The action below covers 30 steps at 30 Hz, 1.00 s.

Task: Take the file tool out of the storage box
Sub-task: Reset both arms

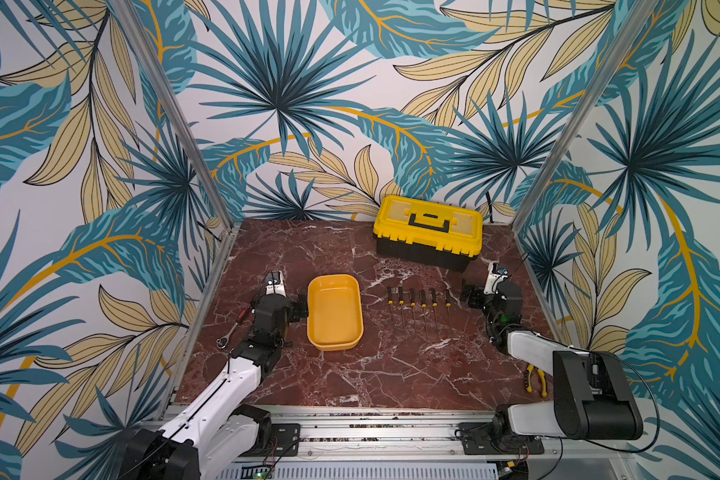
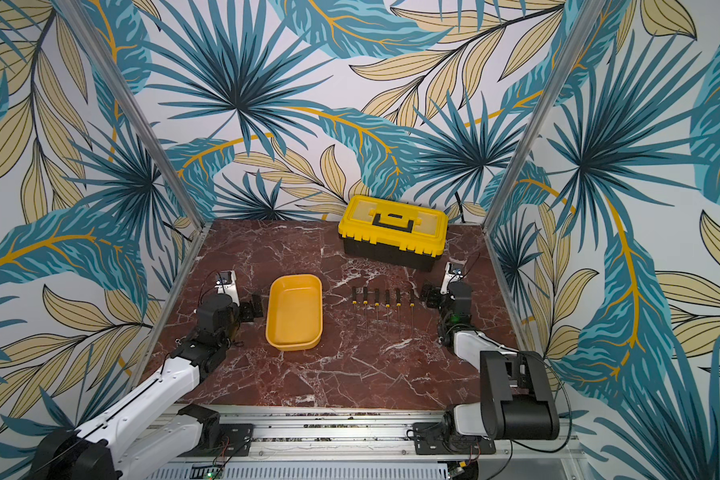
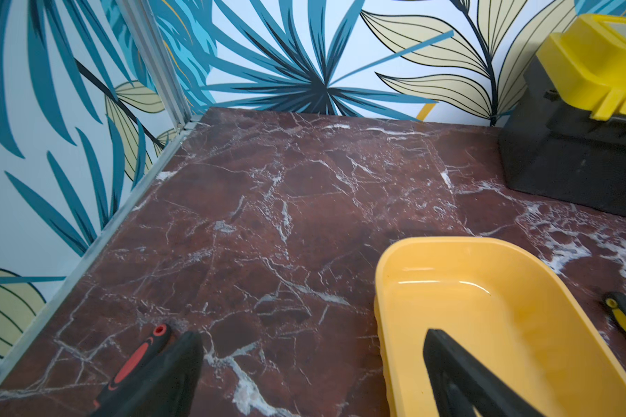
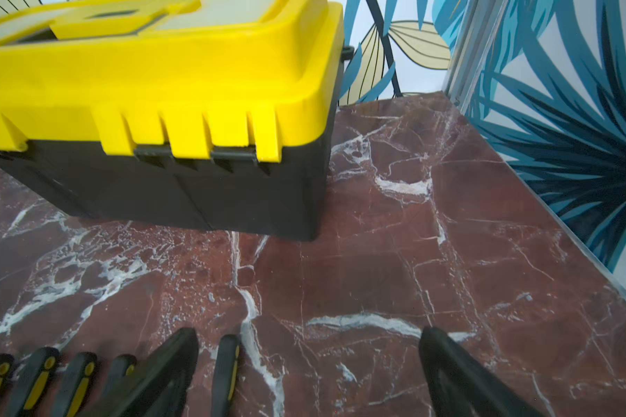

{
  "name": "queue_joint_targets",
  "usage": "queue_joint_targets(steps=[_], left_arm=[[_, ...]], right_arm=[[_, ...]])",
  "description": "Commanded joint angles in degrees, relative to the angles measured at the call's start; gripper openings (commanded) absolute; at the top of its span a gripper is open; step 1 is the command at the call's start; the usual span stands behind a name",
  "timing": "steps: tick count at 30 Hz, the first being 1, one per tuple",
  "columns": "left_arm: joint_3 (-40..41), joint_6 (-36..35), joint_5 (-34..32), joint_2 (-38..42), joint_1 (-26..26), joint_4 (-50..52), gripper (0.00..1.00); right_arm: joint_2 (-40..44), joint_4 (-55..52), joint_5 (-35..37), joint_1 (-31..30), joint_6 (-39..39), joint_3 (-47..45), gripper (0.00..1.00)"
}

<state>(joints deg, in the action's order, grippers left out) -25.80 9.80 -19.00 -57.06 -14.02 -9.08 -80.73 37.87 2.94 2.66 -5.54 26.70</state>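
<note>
The storage box is a shallow yellow-orange tray left of the table's middle, and its inside is bare. Several file tools with black-and-yellow handles lie in a row on the marble to its right. My left gripper stands open at the box's left rim, one finger over the box and one outside it. My right gripper is open and holds nothing, just right of the row; the nearest file handle lies beside one finger.
A black toolbox with a yellow lid stands at the back right. A red-handled wrench lies by the left arm. Yellow-handled pliers lie at the front right. Patterned walls enclose three sides.
</note>
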Motion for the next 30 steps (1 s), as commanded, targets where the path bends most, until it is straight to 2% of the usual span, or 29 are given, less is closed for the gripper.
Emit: queue_joint_targets(steps=[1,5,7,10,12,16,19,21,24,27,30], left_arm=[[2.4,-4.6,0.3,-2.9,2.4,-10.7,1.0],[5.5,-6.7,1.0,-8.5,5.2,-21.2,1.0],[7.9,-6.5,2.5,-10.9,6.6,-28.0,1.0],[10.8,-6.7,5.0,-14.8,8.7,-38.2,1.0],[10.9,-7.4,6.2,-17.0,9.8,-41.4,1.0],[8.7,-10.0,7.9,-22.6,11.7,-45.3,1.0],[7.7,-8.5,12.4,-28.9,14.6,-49.3,1.0],[8.7,-8.7,13.2,-34.4,15.1,-57.5,1.0],[7.2,-7.5,13.7,-30.4,15.5,-47.6,1.0],[4.3,-8.9,14.9,-33.1,15.4,-46.7,1.0],[3.9,-8.7,15.1,-32.2,15.4,-44.5,1.0]], right_arm=[[-0.7,6.3,-0.4,0.3,0.0,-3.1,1.0],[-0.7,9.7,-1.6,0.3,0.4,-5.1,1.0],[-2.2,14.6,-4.9,0.2,2.0,-7.0,1.0],[-6.7,23.8,-3.7,0.2,2.2,-8.9,1.0],[-4.5,16.8,-3.2,0.2,1.4,-7.1,0.99],[-5.2,13.6,-4.0,0.0,2.1,-4.9,0.99],[-5.3,13.7,-3.5,-0.3,2.4,-4.9,0.99],[-5.4,13.7,-3.3,-0.4,2.4,-4.8,0.99],[-5.4,12.9,-2.9,-0.8,2.8,-4.4,1.0],[-5.5,12.6,-2.7,-0.9,2.8,-4.3,0.99],[-5.6,11.6,-2.0,-1.4,3.2,-3.7,0.99]])
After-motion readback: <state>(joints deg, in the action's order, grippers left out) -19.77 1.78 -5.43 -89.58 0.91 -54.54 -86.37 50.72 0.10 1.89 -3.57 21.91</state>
